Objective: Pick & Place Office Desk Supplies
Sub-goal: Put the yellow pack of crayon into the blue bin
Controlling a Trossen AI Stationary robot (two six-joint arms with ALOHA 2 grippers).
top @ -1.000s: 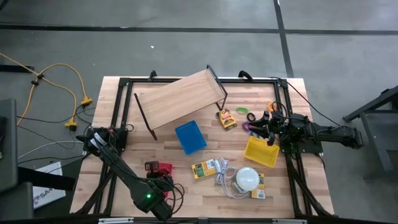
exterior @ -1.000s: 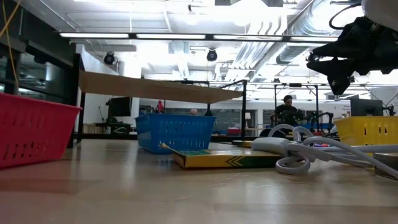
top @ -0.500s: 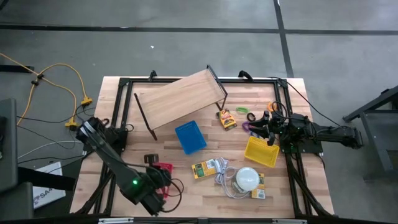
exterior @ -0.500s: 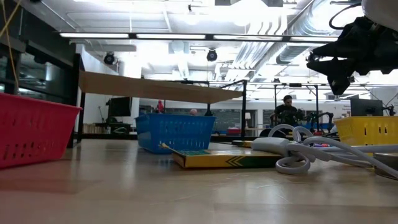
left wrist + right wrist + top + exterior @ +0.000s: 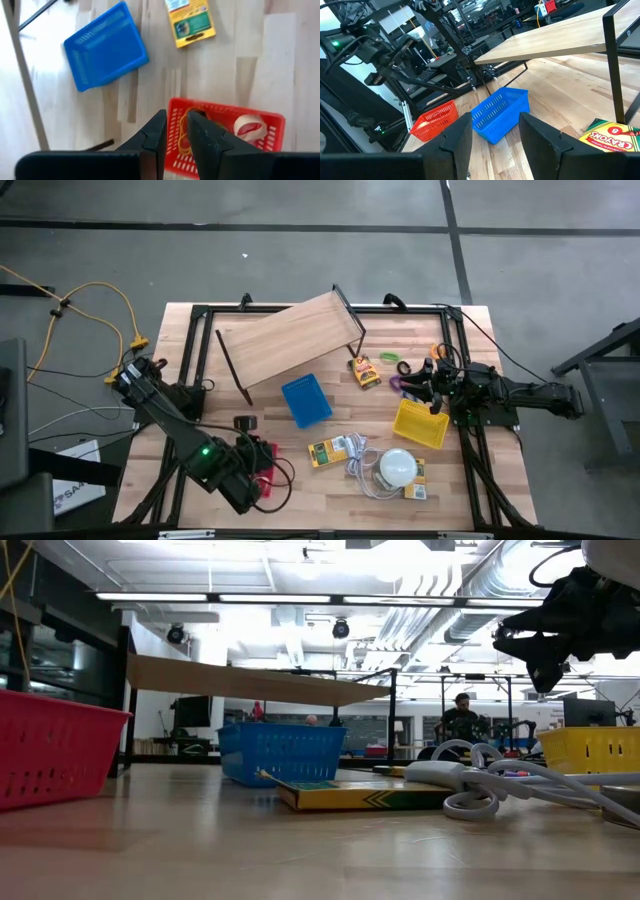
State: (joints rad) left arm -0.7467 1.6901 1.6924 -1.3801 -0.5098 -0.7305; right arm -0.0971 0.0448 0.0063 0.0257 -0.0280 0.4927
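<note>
Rubber bands point(image 5: 186, 131) and a tape roll point(image 5: 248, 127) lie in the red basket point(image 5: 272, 131) at the table's point(image 5: 300, 500) near left, where we see our left claw point(image 5: 174, 134) hovering just above, fingers slightly parted, gripping nothing. Our right claw point(image 5: 495, 132) waits open at the far right, above the yellow basket point(image 5: 420, 425).

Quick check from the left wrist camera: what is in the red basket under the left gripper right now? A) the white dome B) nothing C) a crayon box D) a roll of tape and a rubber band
D: the red basket holds a tape roll and a tan rubber band.
</note>
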